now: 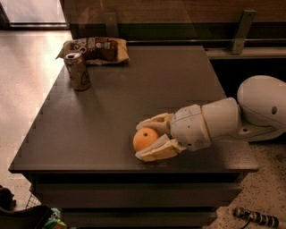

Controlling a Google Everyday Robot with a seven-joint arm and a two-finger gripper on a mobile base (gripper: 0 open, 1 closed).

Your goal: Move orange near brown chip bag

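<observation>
- A dark, matte tabletop [156,85] fills most of the view, with a pale shiny floor [22,80] to its left and a wood-panelled wall [178,13] behind it.
- A slanted metal bracket [241,30] stands against the wall at the back right.
- The brown chip bag [96,47] lies flat at the far left corner of the tabletop, wrinkled, with white lettering and a pale patch on its face.
- A brownish drink can [77,70] stands upright just in front of the bag's left end, close to the left edge.
- The orange [146,137] sits near the front edge of the tabletop, a little right of centre, with a small dark dot on its top. It is well apart from the bag and the can.
- The white arm [223,118] reaches in from the right, low over the surface, its rounded shell ending in a cream-coloured claw [139,142].
- The claw lies on its side at the orange: one finger curves around the far side of the fruit and the other presses against its near side, so the two fingers pinch the orange between them.
- The near finger rests on or just above the tabletop; which of the two cannot be told.
- A dark cylindrical object [257,218] lies on the speckled floor at the lower right.
</observation>
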